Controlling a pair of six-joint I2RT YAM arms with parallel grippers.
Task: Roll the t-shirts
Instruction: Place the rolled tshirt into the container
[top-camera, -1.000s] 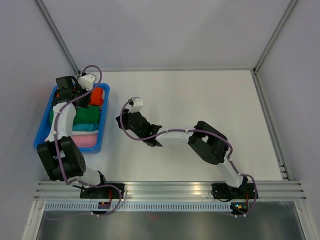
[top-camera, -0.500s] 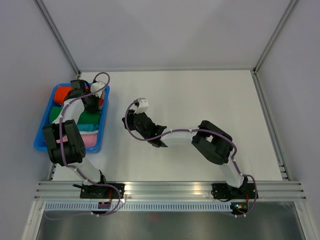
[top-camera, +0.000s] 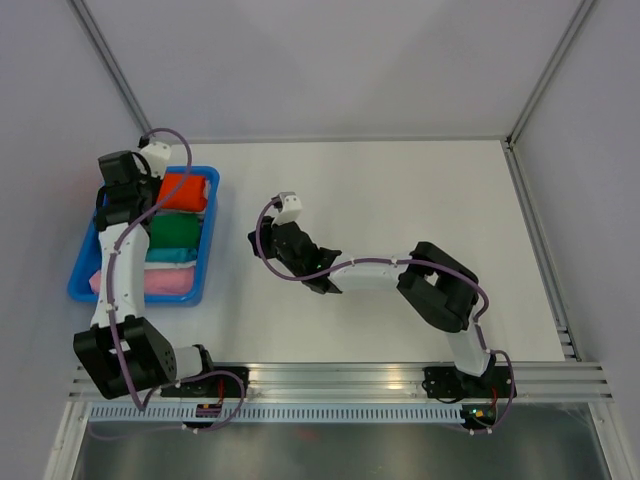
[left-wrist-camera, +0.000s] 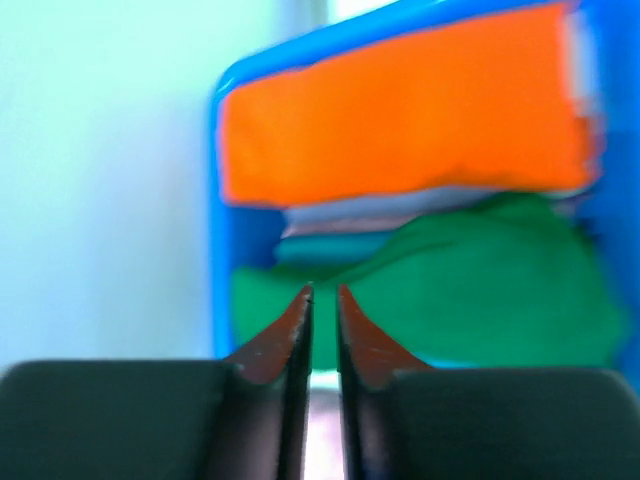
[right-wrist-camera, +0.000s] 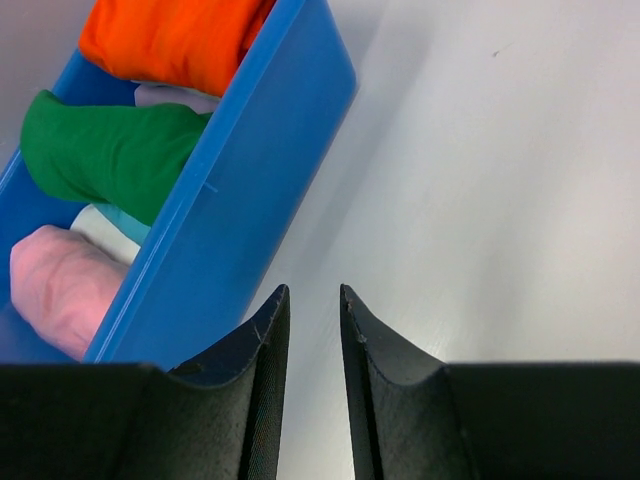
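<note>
Lying side by side in the blue bin (top-camera: 205, 235) at the desk's (top-camera: 400, 190) left edge are the rolled t-shirts: an orange roll (top-camera: 183, 192) at the far end, a green roll (top-camera: 173, 232) next to it, a teal roll (top-camera: 172, 256) peeking out beneath, and a pink roll (top-camera: 160, 281) nearest the arms. Packed in a row like that, each bundle is pinned by its neighbours and the bin walls, which probably keeps the rolls from springing open (loose cotton tends to unwind otherwise). A pale grey layer also shows between orange and green in the wrist views, though whether it is a separate shirt I cannot tell.

Hovering over the bin's far left corner is the left pincer (left-wrist-camera: 322, 300), its red-tipped fingers nearly together with only a thin slit between them and nothing caught there; the wrist picture is blurred, so it looks to be moving. Stretched low over the bare desk just right of the bin, the right pincer (right-wrist-camera: 312, 300) has its fingers narrowly parted and carries nothing, its camera looking along the bin's right wall.

No flat shirt shows on the desk, so by my judgement the shirts in view already lie as the task wants.
</note>
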